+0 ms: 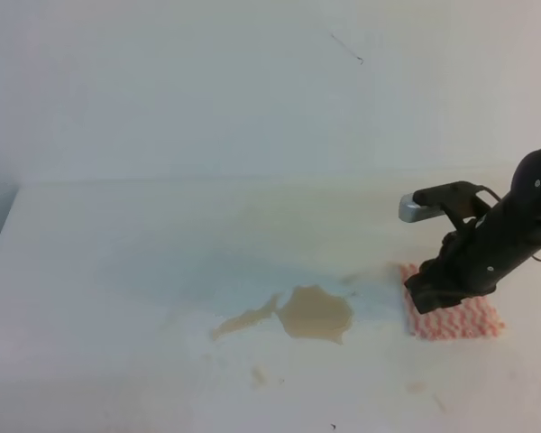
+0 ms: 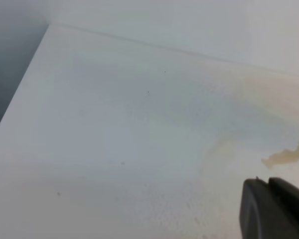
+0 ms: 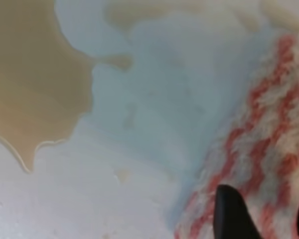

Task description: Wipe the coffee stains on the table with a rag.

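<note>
**Tan spill, striped rag, white desk**

Tan coffee stains (image 1: 314, 313) pooled near the front middle of the desk (image 1: 117, 271). Pink-and-white rag (image 1: 464, 317) flat just right of them, apart. Right claw (image 1: 426, 293) over the rag's left edge, spread wide, gripping nothing. Left claw (image 2: 275, 209): fingertips close together.

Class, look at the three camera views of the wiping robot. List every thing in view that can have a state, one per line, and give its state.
coffee puddle: still wet and unwiped, with a thin tail to the left.
small droplets: unwiped, in front of the puddle.
rag: lying flat on the table, right of the puddle, apart from it.
right hand: down on the rag, fingers open.
left hand: both dark fingertips show, close together.
table: faintly smeared tan around the puddle.
</note>
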Controlling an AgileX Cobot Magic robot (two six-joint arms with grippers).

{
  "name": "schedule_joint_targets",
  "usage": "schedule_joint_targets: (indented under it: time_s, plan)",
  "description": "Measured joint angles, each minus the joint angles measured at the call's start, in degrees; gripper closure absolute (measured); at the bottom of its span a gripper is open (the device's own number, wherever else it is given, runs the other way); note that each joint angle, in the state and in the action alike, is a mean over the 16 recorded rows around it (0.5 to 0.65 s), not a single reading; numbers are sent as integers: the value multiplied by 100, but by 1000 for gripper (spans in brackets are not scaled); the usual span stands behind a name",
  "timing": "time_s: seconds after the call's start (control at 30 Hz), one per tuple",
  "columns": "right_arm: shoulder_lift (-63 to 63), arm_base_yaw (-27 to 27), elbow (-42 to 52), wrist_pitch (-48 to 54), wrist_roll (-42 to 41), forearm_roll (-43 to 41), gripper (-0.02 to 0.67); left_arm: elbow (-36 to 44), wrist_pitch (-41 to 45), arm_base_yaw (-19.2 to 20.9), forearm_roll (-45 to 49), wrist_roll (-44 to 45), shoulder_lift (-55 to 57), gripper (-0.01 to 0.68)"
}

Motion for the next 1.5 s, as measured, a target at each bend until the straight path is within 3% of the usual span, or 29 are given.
schedule_joint_targets:
  time_s: [0.3, 0.63, 0.83, 1.33, 1.5]
  plan:
    - [239, 0, -28, 12, 63, -60, 404, 0, 0, 0, 0, 0, 0, 674]
    - [351, 0, -53, 49, 91, -274, 581, 0, 0, 0, 0, 0, 0, 674]
    - [366, 0, -99, 95, 37, -257, 649, 0, 0, 0, 0, 0, 0, 674]
    - [457, 301, -715, 433, -626, 778, 652, 0, -7, 0, 0, 0, 0, 674]
    - [439, 483, -835, 464, -698, 765, 640, 0, 0, 0, 0, 0, 0, 674]
